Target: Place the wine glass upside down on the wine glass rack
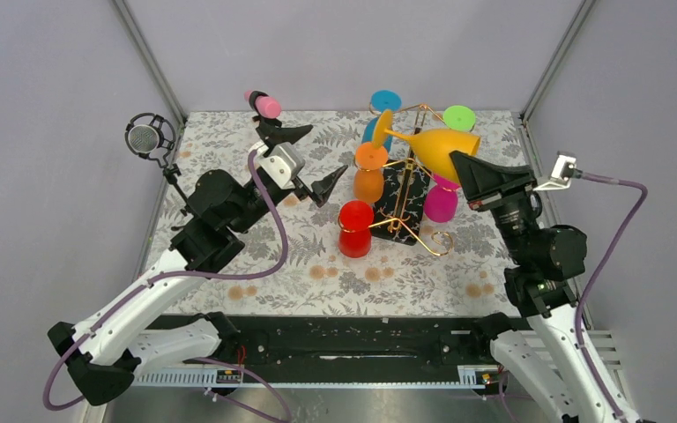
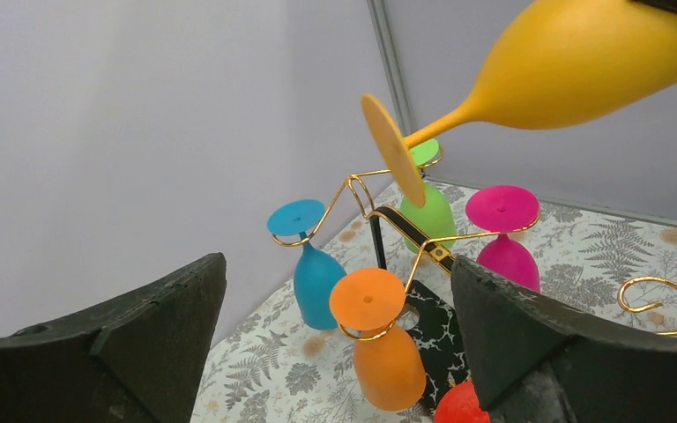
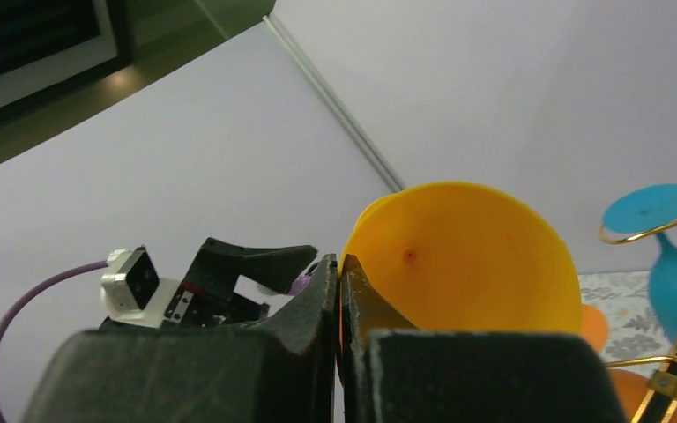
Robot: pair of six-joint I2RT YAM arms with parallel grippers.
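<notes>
A yellow wine glass [image 1: 441, 148] [image 2: 582, 62] hangs on its side in the air above the wine glass rack [image 1: 403, 198], its foot pointing left. My right gripper [image 1: 455, 159] [image 3: 339, 264] is shut on the rim of its bowl [image 3: 476, 256]. The rack's gold wire arms [image 2: 388, 220] carry several upside-down glasses: blue [image 2: 316, 278], orange [image 2: 386, 361], green [image 2: 430, 216], magenta [image 2: 504, 251] and red [image 1: 355, 227]. One loop-ended arm [image 2: 661, 295] holds nothing. My left gripper [image 1: 313, 159] [image 2: 339, 352] hovers open just left of the rack, with nothing between its fingers.
A floral cloth [image 1: 229, 167] covers the table. A microphone on a stand [image 1: 145, 138] sits at the far left, and a pink-tipped object [image 1: 264, 104] shows behind the left arm. Grey enclosure walls close in the back and both sides.
</notes>
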